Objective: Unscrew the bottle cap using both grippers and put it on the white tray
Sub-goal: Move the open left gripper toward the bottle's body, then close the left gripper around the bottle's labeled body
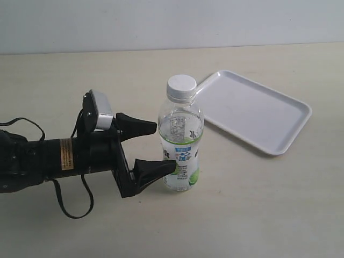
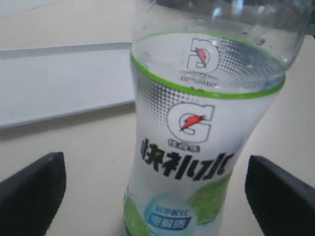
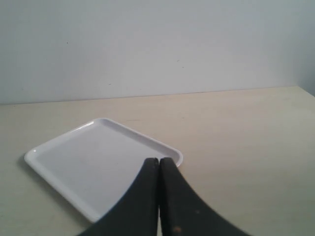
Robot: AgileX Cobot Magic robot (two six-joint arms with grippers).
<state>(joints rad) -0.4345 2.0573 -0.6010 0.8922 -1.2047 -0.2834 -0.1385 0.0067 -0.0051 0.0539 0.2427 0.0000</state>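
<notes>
Pale beige tabletop (image 1: 258, 215) runs back to a plain grey-white wall (image 1: 161, 21), with little else about. The bottle cap (image 1: 181, 87) sits screwed on top of the bottle (image 1: 180, 145), which stands upright on the table. The cap is small, round and hard. Its ribbed side should give good purchase, so that is the place to pinch it rather than the smooth top.

The bottle looks like thin clear plastic with a glossy label. I judge it light, easy to tip and likely to dent or slip if squeezed at the wrong height. The narrowed, labelled middle is the best place to hold it. How much liquid it holds cannot be told.

The left gripper (image 1: 164, 147) is at the bottle's side with its jaws wide apart. In the wrist view a black finger (image 2: 32, 191) shows on each side of the label, and neither appears to touch it.

The white tray (image 1: 252, 113) lies flat just beyond the bottle, on the side away from that arm, and it holds nothing.

The right gripper (image 3: 158, 162) does not show in the outside view. Its own camera shows its fingers pressed together on nothing, facing the tray, with no bottle in sight.
</notes>
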